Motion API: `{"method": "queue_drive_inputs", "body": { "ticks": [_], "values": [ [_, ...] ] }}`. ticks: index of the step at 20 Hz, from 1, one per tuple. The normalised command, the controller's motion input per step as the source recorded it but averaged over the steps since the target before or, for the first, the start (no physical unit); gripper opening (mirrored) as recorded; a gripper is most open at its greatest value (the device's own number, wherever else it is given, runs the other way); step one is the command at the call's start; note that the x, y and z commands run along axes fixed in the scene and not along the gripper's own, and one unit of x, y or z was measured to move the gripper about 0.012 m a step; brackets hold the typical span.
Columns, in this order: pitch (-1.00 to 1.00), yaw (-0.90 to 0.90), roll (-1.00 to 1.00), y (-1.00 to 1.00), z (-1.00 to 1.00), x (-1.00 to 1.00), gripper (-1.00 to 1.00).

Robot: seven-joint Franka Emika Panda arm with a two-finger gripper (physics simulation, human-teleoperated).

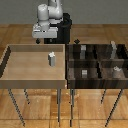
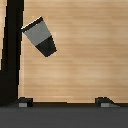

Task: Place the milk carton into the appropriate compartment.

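Observation:
The milk carton [image 1: 51, 58] is a small white-and-grey carton with a peaked top. It stands upright on the floor of the light wooden bin [image 1: 10, 62] on the exterior view's left. In the wrist view the milk carton [image 2: 41, 36] appears tilted on the pale wood, apart from the fingers. My gripper [image 1: 44, 39] hangs above the bin's far edge, high over the carton. It is open: both fingertips [image 2: 23, 102] stand wide apart with nothing between them, and the gripper [image 2: 63, 102] is empty.
A dark bin [image 1: 70, 67] split into several compartments stands on the exterior view's right. It holds a small grey cube [image 1: 84, 73], a taller grey box [image 1: 114, 49] and other small items. Both bins rest on thin legs. The wooden bin's dark wall [image 2: 10, 50] borders the wrist view.

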Motion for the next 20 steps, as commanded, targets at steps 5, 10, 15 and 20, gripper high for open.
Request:
{"method": "queue_drive_inputs", "body": {
  "ticks": [5, 10, 15, 20],
  "values": [
    [0.0, 0.0, 0.0, 0.0, -0.4, 0.0, 1.0],
    [0.0, 0.0, 0.0, 0.6, 0.0, 0.0, 1.0],
    [0.0, 0.0, 0.0, 0.8, 0.0, 0.0, 1.0],
    [0.0, 0.0, 0.0, 0.0, 0.0, 0.0, 1.0]
  ]
}}
